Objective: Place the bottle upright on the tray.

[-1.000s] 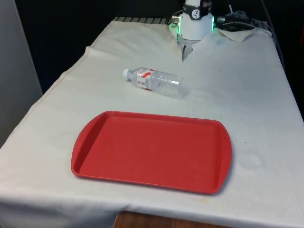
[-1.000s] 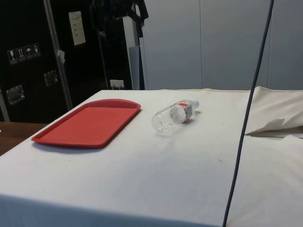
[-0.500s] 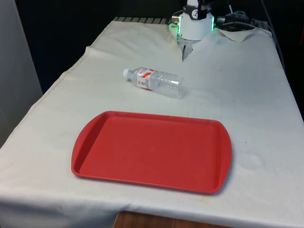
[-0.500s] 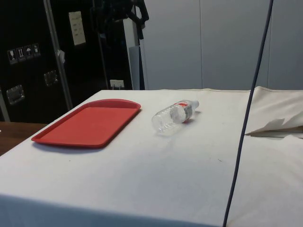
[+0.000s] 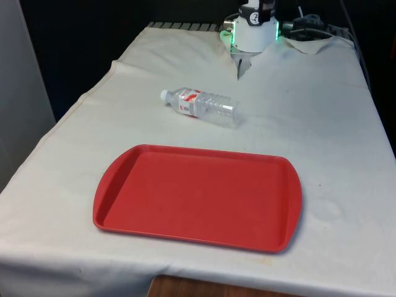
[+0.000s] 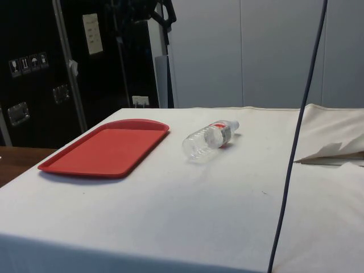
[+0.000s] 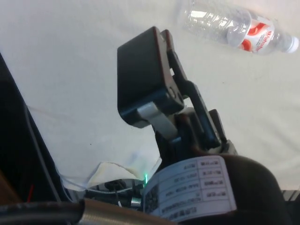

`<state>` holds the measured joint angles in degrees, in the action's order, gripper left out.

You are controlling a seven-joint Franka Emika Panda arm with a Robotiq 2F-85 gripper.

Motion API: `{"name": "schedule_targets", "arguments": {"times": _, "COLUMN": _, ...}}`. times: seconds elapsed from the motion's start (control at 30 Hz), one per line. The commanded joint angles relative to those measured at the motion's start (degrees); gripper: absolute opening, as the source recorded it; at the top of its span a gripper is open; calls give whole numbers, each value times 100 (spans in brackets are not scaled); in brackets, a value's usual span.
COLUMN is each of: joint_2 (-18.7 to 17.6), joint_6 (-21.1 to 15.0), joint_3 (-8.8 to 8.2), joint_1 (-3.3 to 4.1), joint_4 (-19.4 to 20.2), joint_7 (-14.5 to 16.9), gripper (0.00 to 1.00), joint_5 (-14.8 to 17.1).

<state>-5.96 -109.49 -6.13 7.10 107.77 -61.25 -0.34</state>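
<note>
A clear plastic bottle (image 5: 201, 105) with a red and white label and a white cap lies on its side on the white cloth, beyond the far edge of the tray. The side view shows the bottle (image 6: 209, 138) just right of the tray, cap pointing away. The red tray (image 5: 198, 195) is bare and sits near the table's front edge; its short side (image 6: 108, 149) faces the side camera. My gripper (image 7: 150, 51) hangs high over the cloth, well apart from the bottle (image 7: 236, 26), with nothing in it.
The robot's base (image 5: 253, 31) stands at the far end of the table. Crumpled white cloth (image 5: 309, 40) lies beside it, also seen in the side view (image 6: 333, 151). A dark cable (image 6: 296, 136) hangs across the side view.
The bottle and tray have stayed where they were. A dark shape at the top of the side view has shifted slightly.
</note>
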Motion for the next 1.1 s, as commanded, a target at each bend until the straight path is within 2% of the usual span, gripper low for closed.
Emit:
{"name": "schedule_targets", "arguments": {"times": 0.0, "joint_2": 23, "joint_6": -52, "joint_3": 6, "joint_1": 6, "joint_4": 0, "joint_7": -115, "gripper": 100, "joint_5": 17}}
{"name": "schedule_targets", "arguments": {"times": 0.1, "joint_2": 23, "joint_6": -57, "joint_3": 11, "joint_1": 6, "joint_4": -17, "joint_7": -229, "gripper": 100, "joint_5": 17}}
{"name": "schedule_targets", "arguments": {"times": 0.13, "joint_2": 0, "joint_6": 0, "joint_3": 11, "joint_1": 0, "joint_4": -29, "joint_7": -155, "gripper": 100, "joint_5": 0}}
{"name": "schedule_targets", "arguments": {"times": 0.2, "joint_2": 23, "joint_6": -57, "joint_3": 23, "joint_1": 6, "joint_4": -34, "joint_7": -338, "gripper": 100, "joint_5": 11}}
{"name": "schedule_targets", "arguments": {"times": 0.4, "joint_2": 11, "joint_6": -69, "joint_3": 40, "joint_1": 6, "joint_4": -57, "joint_7": -584, "gripper": 100, "joint_5": 11}}
{"name": "schedule_targets", "arguments": {"times": 0.43, "joint_2": 0, "joint_6": -11, "joint_3": 34, "joint_1": 0, "joint_4": -69, "joint_7": -521, "gripper": 100, "joint_5": 0}}
{"name": "schedule_targets", "arguments": {"times": 1.03, "joint_2": 0, "joint_6": -69, "joint_3": 46, "joint_1": 6, "joint_4": -74, "joint_7": -1243, "gripper": 100, "joint_5": 34}}
{"name": "schedule_targets", "arguments": {"times": 1.07, "joint_2": 0, "joint_6": -17, "joint_3": 46, "joint_1": 0, "joint_4": -69, "joint_7": -1163, "gripper": 100, "joint_5": 0}}
